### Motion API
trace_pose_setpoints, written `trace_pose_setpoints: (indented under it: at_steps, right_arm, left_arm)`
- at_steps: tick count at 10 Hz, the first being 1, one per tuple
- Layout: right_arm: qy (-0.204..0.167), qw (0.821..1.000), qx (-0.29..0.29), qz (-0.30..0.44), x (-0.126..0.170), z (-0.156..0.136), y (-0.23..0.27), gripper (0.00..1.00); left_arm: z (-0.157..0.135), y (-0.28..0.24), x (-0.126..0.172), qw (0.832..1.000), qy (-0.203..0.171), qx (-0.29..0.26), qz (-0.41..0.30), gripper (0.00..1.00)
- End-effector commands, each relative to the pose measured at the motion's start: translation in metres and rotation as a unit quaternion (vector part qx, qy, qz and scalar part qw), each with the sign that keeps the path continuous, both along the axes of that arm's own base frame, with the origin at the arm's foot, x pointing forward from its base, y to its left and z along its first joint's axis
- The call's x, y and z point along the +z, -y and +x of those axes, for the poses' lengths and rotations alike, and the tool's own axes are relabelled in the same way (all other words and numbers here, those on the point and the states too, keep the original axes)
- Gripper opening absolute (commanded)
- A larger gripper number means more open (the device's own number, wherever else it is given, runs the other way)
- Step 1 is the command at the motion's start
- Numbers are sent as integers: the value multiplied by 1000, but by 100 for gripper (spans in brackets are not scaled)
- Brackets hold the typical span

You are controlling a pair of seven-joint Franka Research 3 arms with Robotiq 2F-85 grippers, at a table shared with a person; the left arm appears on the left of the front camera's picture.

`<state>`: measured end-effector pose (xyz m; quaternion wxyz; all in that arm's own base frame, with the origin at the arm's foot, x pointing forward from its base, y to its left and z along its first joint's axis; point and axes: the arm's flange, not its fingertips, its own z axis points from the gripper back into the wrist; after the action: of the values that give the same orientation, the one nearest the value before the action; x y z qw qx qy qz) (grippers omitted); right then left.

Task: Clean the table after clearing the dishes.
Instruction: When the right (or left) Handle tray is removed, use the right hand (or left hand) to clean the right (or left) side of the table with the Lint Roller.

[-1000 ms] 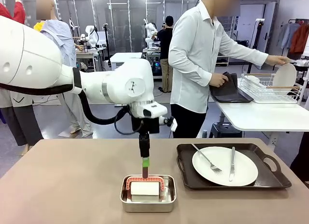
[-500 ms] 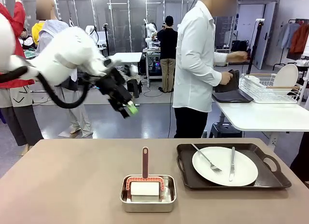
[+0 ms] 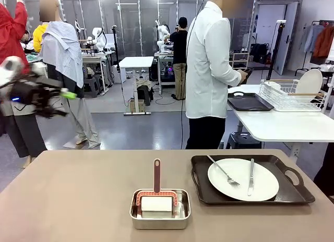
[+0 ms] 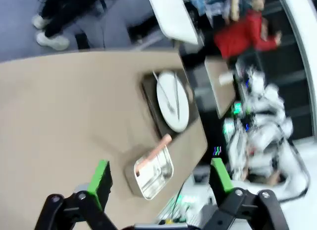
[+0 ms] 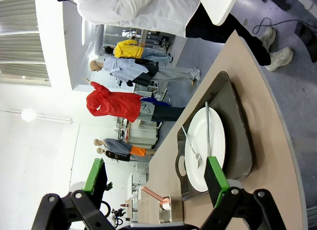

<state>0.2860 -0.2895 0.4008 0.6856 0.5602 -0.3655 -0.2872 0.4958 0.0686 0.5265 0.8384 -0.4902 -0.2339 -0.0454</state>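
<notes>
The bench [image 3: 78, 200] is not yet cleared. The left arm, a second ago poised over the brush [image 3: 156, 175], has swung away past the bench's left edge. Its left fingers [image 4: 101, 178] are spread wide and empty, as are the right fingers [image 5: 214, 173]. Wiping, I judge, must wait. By the right edge sits one tray [image 3: 292, 197] with one plate [image 3: 261, 189], one fork [image 3: 224, 174] and one knife [image 3: 251, 177]. At the middle of the near edge sits one steel tin [image 3: 180, 221].

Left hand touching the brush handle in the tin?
Apart. Front view: left hand hangs open, high at far left, wide gap to the brush handle upright in the tin.
</notes>
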Motion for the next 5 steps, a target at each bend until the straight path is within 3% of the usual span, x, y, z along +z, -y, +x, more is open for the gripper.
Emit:
trace_pose_setpoints:
  at_steps: [1,3,5]
  right_arm:
    - [6,1000,-4,5,3,-1,0,100]
    - [6,1000,-4,5,3,-1,0,100]
    - [6,1000,-4,5,3,-1,0,100]
  left_arm:
    - [-18,-52,-17,992,34,115,-40,100]
    - [-37,-117,-45,976,52,197,-71,100]
    - [-68,-164,-84,953,45,278,-114,100]
